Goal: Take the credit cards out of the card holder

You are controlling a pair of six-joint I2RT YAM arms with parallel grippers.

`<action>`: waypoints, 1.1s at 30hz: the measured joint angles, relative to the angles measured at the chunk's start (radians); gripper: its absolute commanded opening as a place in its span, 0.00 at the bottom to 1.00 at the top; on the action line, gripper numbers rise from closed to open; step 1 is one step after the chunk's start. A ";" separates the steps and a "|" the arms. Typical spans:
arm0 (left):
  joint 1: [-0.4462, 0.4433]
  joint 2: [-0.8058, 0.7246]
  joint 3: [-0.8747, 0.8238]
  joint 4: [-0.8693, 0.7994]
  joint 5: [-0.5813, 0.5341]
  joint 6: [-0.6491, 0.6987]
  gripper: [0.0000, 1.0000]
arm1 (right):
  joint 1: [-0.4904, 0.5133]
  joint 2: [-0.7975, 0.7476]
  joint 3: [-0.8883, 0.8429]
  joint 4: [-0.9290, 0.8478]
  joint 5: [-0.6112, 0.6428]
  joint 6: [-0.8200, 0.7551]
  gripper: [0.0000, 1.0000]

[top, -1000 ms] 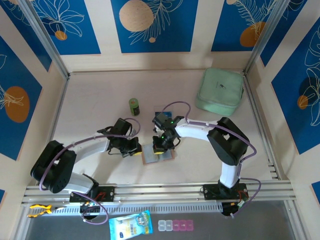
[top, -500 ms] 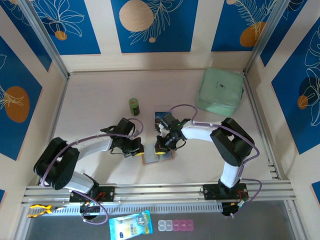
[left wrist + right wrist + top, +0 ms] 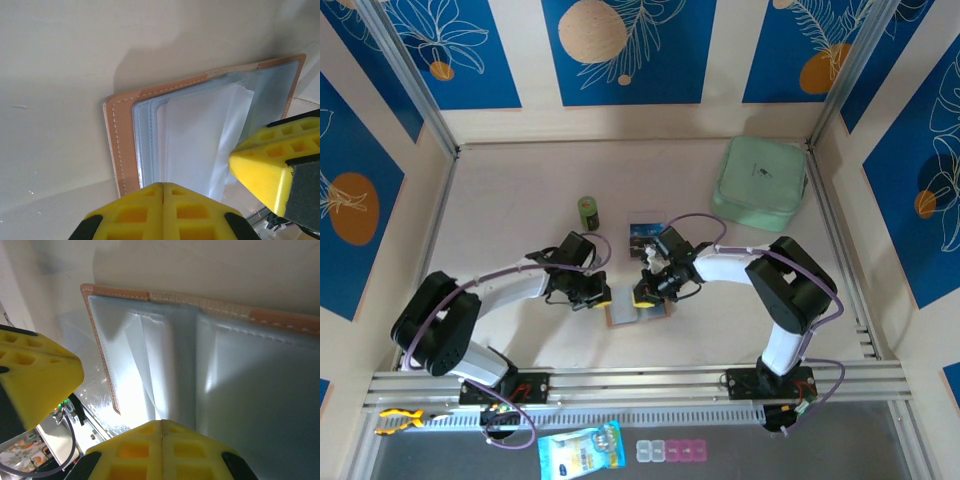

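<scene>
The card holder (image 3: 625,316) lies open on the table between the arms, tan-pink leather rim (image 3: 122,142) around grey pockets (image 3: 240,380). My left gripper (image 3: 601,296) is shut, its yellow tips (image 3: 163,186) down on the holder's left edge. My right gripper (image 3: 645,297) is shut too, tips (image 3: 161,422) pressed on the lining near the centre fold. Each wrist view also catches the other gripper's yellow fingers (image 3: 270,167) (image 3: 35,380). One dark-blue credit card (image 3: 645,232) lies flat on the table behind the holder. Any cards inside the pockets are hidden.
A small green can (image 3: 588,212) stands behind the left gripper. The mint-green case (image 3: 760,180) sits at the back right. Clear glossy plastic (image 3: 95,390) shows under the holder's edge. A packet (image 3: 580,450) and a pill strip (image 3: 670,451) lie in front of the rail.
Both grippers stay shut at the holder. The left one has slid a little right onto its edge. The right wrist has swung right.
</scene>
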 measured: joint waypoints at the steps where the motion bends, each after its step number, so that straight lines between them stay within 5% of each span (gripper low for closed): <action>1: -0.002 0.001 0.002 -0.003 -0.003 0.000 0.06 | -0.004 0.000 -0.005 0.008 -0.006 0.003 0.00; 33: -0.057 0.089 0.040 0.040 -0.013 -0.076 0.10 | -0.037 -0.045 -0.079 0.134 -0.105 0.021 0.02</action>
